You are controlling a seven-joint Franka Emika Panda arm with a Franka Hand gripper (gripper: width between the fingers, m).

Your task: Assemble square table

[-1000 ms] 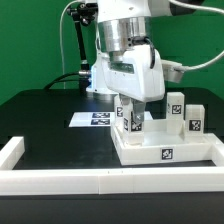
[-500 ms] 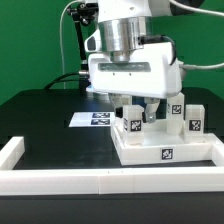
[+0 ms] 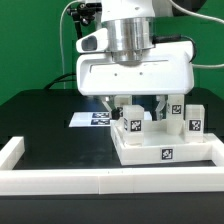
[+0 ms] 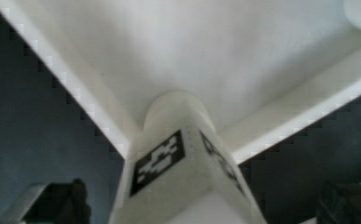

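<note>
Four leg posts (image 3: 133, 124) are seen standing on the square table (image 3: 165, 152); the gripper (image 3: 139, 106) is spread wide, released, above one.

In the exterior view, the marker board (image 3: 92, 119) is slightly hidden behind the gripper (image 3: 138, 104). The square table (image 4: 248, 60) is blurred in the wrist view, and one finger (image 4: 56, 202) is cut off.

Matt white plastic square table (image 3: 165, 150), smooth white leg post (image 4: 173, 150), matt black tabletop (image 3: 50, 125)
</note>
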